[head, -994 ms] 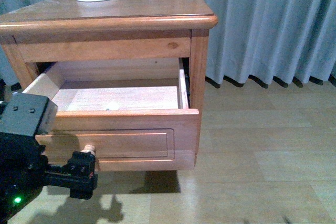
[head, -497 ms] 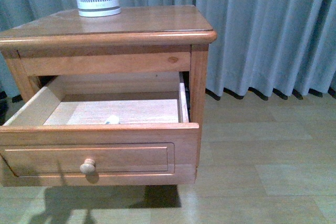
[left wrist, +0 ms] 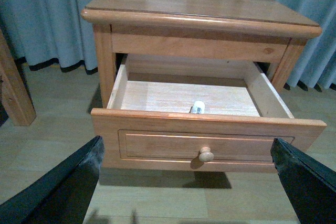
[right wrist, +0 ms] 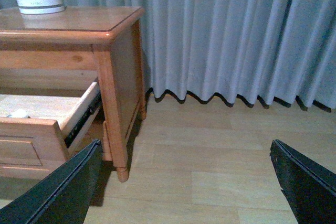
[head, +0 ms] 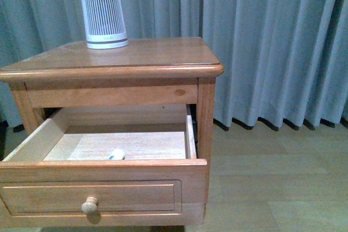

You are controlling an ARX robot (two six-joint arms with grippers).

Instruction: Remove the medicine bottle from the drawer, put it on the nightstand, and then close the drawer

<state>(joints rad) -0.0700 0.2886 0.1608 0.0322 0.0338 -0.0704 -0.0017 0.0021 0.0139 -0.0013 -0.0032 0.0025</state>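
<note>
Left pincer (left wrist: 186, 145) first: its wrist cam shows the two black fingers (left wrist: 63, 187) spread wide with nothing between them, hanging in front of the nightstand (head: 157, 55) and clear of it, above the floor. A bit of some other wooden frame (left wrist: 13, 87) shows in that same shot, standing apart from the nightstand.

Front view, left to right: a white ribbed cone-shaped thing (head: 103, 13) stands upright on the nightstand top, toward the back left corner. The rest of the top is bare wood. Below it the upper drawer (head: 136, 196) is pulled well out, round knob (head: 89, 205) on the front panel, pale raw wood inside. The medicine bottle (head: 116, 155) is in the drawer, on the drawer floor just behind the front panel and roughly mid-width. It's tiny, and from the left wrist cam it looks to be lying on its side (left wrist: 198, 107). Nothing is touching it. Right of the nightstand it's just a grey-blue curtain (head: 272, 47) hanging down to a light wood floor (head: 272, 177).

Right pincer (right wrist: 185, 145): same deal, fingers (right wrist: 58, 192) wide apart and holding nothing. It's off by the nightstand's right side, over bare floor, with the open drawer's edge showing in its view.
</note>
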